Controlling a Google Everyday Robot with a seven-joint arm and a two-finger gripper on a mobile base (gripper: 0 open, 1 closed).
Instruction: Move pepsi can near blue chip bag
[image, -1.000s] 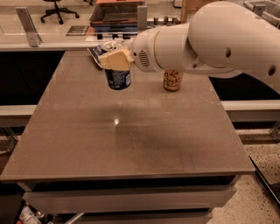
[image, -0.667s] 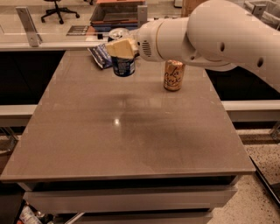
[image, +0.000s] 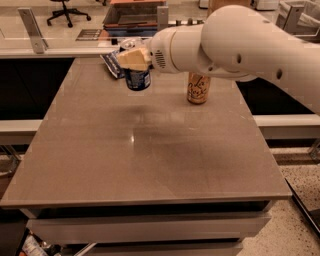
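**Upper left of the frame: can almost delivered**

The gripper (image: 134, 59) has its fingers clamped on the pepsi can (image: 138, 80), just beside the blue chip bag (image: 111, 65) and seemingly off the bench (image: 150, 160). Carrying looks done; setting down and release remain.

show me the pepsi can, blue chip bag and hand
pepsi can (image: 138, 80): camera view, blue lower body
blue chip bag (image: 111, 63): camera view, exposed left corner
hand (image: 130, 56): camera view, between fingertips clamping pepsi can top

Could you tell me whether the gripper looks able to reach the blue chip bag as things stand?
Probably yes: the gripper, shut on the pepsi can, is right beside the blue chip bag, with nothing between them.
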